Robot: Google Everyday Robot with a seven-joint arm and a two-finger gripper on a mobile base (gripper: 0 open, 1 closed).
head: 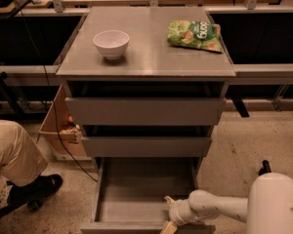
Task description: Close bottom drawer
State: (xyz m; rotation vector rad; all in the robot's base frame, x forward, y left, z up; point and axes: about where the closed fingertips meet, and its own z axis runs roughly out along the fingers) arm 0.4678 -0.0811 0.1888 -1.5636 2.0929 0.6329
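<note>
The claw [168, 213] sat low at the front right corner of the bottom drawer [136, 199]. It was released, its two tan fingertips [169, 199] spread apart with nothing clamped between them. The upper tip lay over the tray floor and the lower one at the drawer's front panel. Behind it the white arm [219, 206] ran off to the right to the robot's rounded white body [276, 206].

The bottom drawer stood pulled far out of the grey cabinet, its shallow tray bare. Above it the middle drawer [146, 146] and the taller-fronted top drawer [145, 111] each stuck out a little, with dark gaps over them.

On the counter [146, 57] a white bowl [111, 44] stood upright toward the left, and a green snack bag [195, 34] lay flat toward the right rear, well apart from the bowl.

To the cabinet's left, a cardboard box [58, 130] rested on the floor. Nearer the left edge was a person's leg in tan trousers [12, 152] with a dark shoe [34, 189].
</note>
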